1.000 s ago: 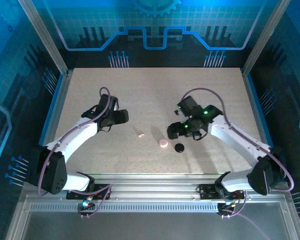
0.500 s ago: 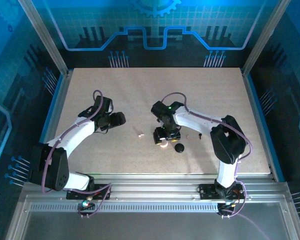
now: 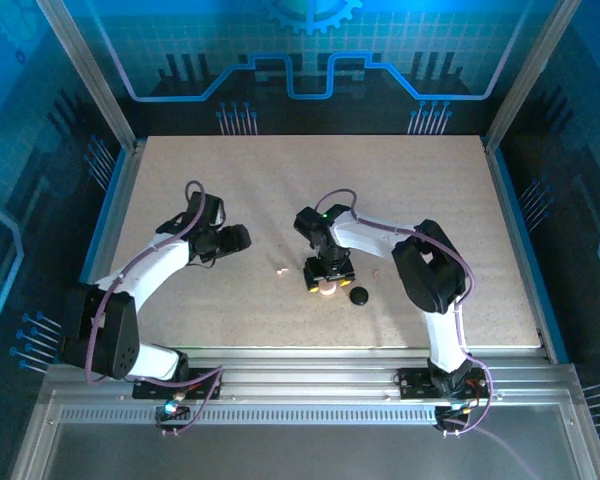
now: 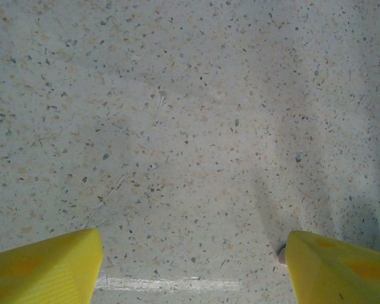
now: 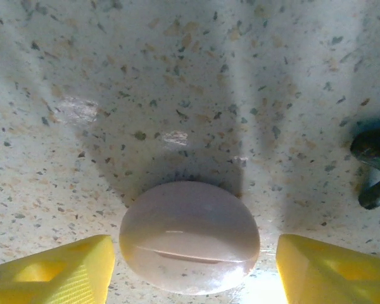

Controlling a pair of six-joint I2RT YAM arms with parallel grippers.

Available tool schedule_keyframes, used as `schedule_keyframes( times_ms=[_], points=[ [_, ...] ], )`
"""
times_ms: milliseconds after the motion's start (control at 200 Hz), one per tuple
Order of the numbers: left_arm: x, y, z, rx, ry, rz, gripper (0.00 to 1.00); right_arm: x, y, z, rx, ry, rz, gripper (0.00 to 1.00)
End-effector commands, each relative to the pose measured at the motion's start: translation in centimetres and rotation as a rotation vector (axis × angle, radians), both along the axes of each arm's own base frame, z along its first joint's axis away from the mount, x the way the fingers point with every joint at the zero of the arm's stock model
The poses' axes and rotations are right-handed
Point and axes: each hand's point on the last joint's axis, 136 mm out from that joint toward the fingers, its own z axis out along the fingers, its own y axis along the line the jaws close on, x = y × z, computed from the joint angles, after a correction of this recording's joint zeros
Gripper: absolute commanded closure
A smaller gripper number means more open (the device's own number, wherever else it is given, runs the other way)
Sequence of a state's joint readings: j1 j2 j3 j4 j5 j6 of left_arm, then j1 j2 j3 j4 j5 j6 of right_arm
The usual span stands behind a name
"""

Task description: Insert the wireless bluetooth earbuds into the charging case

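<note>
Pale earbud (image 3: 281, 269) lies loose on the table (image 3: 280, 180), at 9 o'clock of the pink case (image 3: 327, 289), near it but apart. Not inserted. It's a stubby whitish-pink nub, too small to read its orientation.

Changes, left to right:
- Left gripper (image 3: 237, 238): backed off slightly a second ago, static since. It hovers at 10 o'clock of the bud. On the left wrist view its fingers (image 4: 44, 269) are spread wide with nothing between them. A pale speck (image 4: 282, 254) sits against the 3 o'clock finger. Probably that bud, can't confirm.
- Right gripper (image 3: 327, 283): the big move. It was higher up, close to the pink case, and has come down directly over it. On the right wrist view its fingers (image 5: 50, 275) are apart and straddle the case, with a gap on both sides and no contact.
- Black case (image 3: 358, 295): at 4 o'clock of the pink one, unmoved.

Read: right arm is lined up to clamp the pink case. The case looks shut, a smooth domed oval with a thin seam. The lid must open before any bud goes in, so it's early in the task.
</note>
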State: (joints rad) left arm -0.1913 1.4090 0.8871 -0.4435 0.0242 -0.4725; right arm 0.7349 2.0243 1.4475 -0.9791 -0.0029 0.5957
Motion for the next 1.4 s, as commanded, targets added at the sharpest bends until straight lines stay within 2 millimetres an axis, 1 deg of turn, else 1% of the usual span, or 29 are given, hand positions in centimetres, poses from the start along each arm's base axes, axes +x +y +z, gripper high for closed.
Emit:
schedule_keyframes(
  times_ms=[0,65,130,185,205,235,350,435,505,570,590,595,615,645,655,660,725,825,885,920,966,1086,1191,1311,1396],
  points=[
    [-0.6,0.1,-1.1,-0.008,0.040,-0.001,0.23,-0.1,0.3,-0.6,-0.024,0.009,0.018,0.33],
    [-0.6,0.1,-1.1,-0.006,0.041,-0.002,0.23,0.1,0.4,-1.0,-0.022,0.007,0.017,0.36],
    [-0.7,0.2,-1.2,-0.003,0.039,-0.002,0.23,0.2,0.4,-1.3,-0.024,0.003,0.019,0.40],
    [-0.7,0.2,-1.2,0.000,0.039,-0.005,0.23,0.4,0.4,-1.3,-0.028,-0.006,0.019,0.45],
    [-0.8,0.2,-1.2,-0.001,0.039,-0.006,0.23,0.4,0.4,-1.3,-0.027,-0.008,0.023,0.50],
    [-0.8,0.2,-1.2,-0.001,0.040,-0.010,0.23,0.5,0.5,-1.1,-0.023,-0.015,0.024,0.53],
    [-0.9,-0.5,-0.8,-0.026,0.047,-0.048,0.25,1.3,0.7,0.8,-0.004,-0.092,0.019,0.54],
    [-0.9,-1.4,0.3,-0.063,0.015,-0.093,0.27,1.8,0.9,3.3,0.046,-0.168,-0.008,0.54],
    [-0.7,-2.5,2.1,-0.100,-0.071,-0.155,0.29,2.0,1.2,5.7,0.128,-0.234,-0.043,0.54],
    [-0.6,-4.2,4.4,-0.144,-0.200,-0.257,0.29,2.2,1.8,8.1,0.244,-0.293,-0.083,0.54],
    [-0.5,-4.8,5.3,-0.157,-0.252,-0.297,0.29,2.1,2.1,8.9,0.285,-0.307,-0.098,0.54],
    [-0.5,-5.0,5.6,-0.160,-0.268,-0.306,0.29,2.2,2.2,9.4,0.309,-0.316,-0.105,0.54],
    [-0.6,-5.6,6.2,-0.169,-0.310,-0.344,0.29,2.2,2.5,9.9,0.342,-0.322,-0.117,0.54],
    [-0.7,-6.4,7.5,-0.182,-0.397,-0.399,0.29,2.2,3.1,11.2,0.418,-0.345,-0.139,0.54],
    [-0.7,-6.6,7.9,-0.184,-0.428,-0.418,0.29,2.2,3.1,11.3,0.427,-0.344,-0.144,0.54],
    [-0.7,-6.7,8.1,-0.185,-0.442,-0.426,0.29,2.3,3.4,11.9,0.456,-0.357,-0.152,0.54],
    [-1.2,-8.0,10.6,-0.201,-0.633,-0.525,0.30,2.3,4.8,14.3,0.617,-0.389,-0.190,0.54],
    [-3.1,-9.4,13.6,-0.219,-0.898,-0.654,0.33,2.5,5.0,16.7,0.743,-0.426,-0.269,0.54],
    [-4.8,-10.3,14.9,-0.227,-1.047,-0.744,0.35,2.6,5.0,17.6,0.798,-0.437,-0.311,0.53],
    [-6.1,-10.9,15.4,-0.222,-1.129,-0.821,0.38,2.6,5.2,18.1,0.828,-0.436,-0.324,0.53],
    [-7.0,-11.5,15.4,-0.212,-1.179,-0.883,0.39,2.6,5.5,18.7,0.869,-0.431,-0.333,0.53],
    [-8.2,-12.7,14.8,-0.238,-1.142,-0.977,0.42,2.8,6.3,20.6,0.943,-0.440,-0.347,0.53],
    [-9.0,-13.5,14.5,-0.233,-1.157,-1.019,0.42,2.9,6.8,21.7,0.985,-0.454,-0.357,0.53],
    [-9.1,-13.8,14.6,-0.221,-1.181,-1.035,0.42,2.8,7.5,22.5,1.035,-0.453,-0.365,0.53],
    [-8.8,-13.7,14.7,-0.202,-1.191,-1.018,0.42,2.7,7.8,22.8,1.049,-0.459,-0.367,0.53]
  ],
)
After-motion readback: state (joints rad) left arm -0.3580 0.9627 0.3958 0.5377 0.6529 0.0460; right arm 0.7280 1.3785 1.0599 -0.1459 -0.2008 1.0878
